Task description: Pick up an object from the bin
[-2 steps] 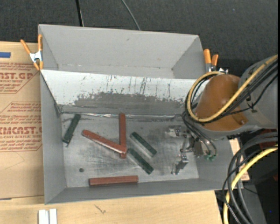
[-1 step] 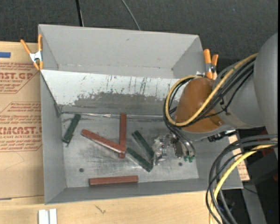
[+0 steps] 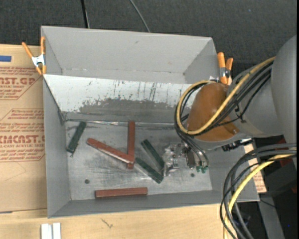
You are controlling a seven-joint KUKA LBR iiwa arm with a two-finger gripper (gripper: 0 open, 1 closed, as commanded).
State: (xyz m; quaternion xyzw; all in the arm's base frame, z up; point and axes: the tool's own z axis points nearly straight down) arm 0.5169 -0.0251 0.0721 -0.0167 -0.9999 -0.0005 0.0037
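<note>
Grey bin [image 3: 57, 158] held loose sticks [image 3: 120, 192]; we saw the gripper [image 3: 178, 159] low at its right, open or closed we could not tell. Just left of it lay a green stick [image 3: 152, 152], slanting upper left to lower right.

Single camera, set above the bin [image 3: 57, 153] and looking down at a slant. The far wall [image 3: 124, 54] spreads broad across the upper frame; the near wall [image 3: 139, 202] is squeezed to a narrow band in the lower frame. Bin sits at frame centre, close enough that scratches on its floor read. Arm [image 3: 284, 98] occupies the right edge. Desk [image 3: 154, 223] strip along the bottom edge; dark surface [image 3: 214, 9] along the top.
</note>
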